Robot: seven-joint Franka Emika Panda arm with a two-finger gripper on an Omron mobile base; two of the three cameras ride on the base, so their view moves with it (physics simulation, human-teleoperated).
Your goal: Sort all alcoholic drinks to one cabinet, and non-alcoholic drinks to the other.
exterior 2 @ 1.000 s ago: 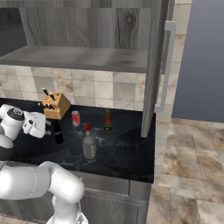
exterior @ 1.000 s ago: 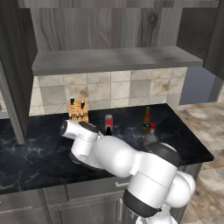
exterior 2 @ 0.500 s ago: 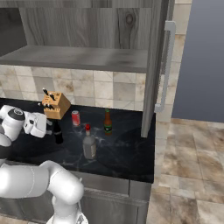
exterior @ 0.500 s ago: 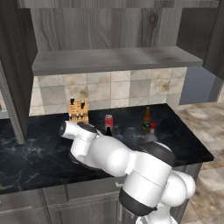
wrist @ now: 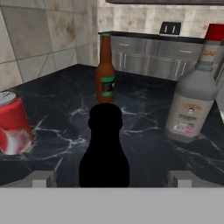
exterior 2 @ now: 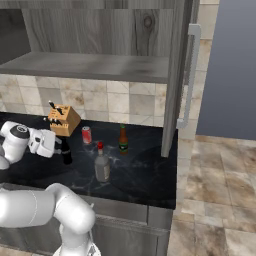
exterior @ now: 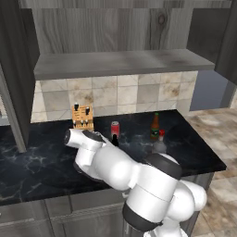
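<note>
The black cola bottle (wrist: 104, 153) stands upright just ahead of the fingers of my open gripper (wrist: 111, 178), and neither fingertip (wrist: 41, 178) visibly touches it. From the right base view, the gripper (exterior 2: 58, 146) reaches level along the counter to the cola bottle (exterior 2: 66, 153). The red soda can (wrist: 13, 127) stands just left of it in the hand view. Beyond are the slim green-brown bottle (wrist: 105, 72) and the stouter clear-grey bottle (wrist: 194, 96) with its red cap. All of them show on the black counter: can (exterior: 115, 127), cola bottle (exterior: 115, 139), slim bottle (exterior: 155, 127), stout bottle (exterior: 160, 141).
A wooden knife block (exterior 2: 62, 120) sits against the tiled wall behind the gripper. Above the counter an open cabinet shelf (exterior: 120, 62) runs across. Its doors hang open, one at the right (exterior 2: 176, 75) and one at the left (exterior: 11, 74). The counter ends at the right (exterior 2: 172, 165).
</note>
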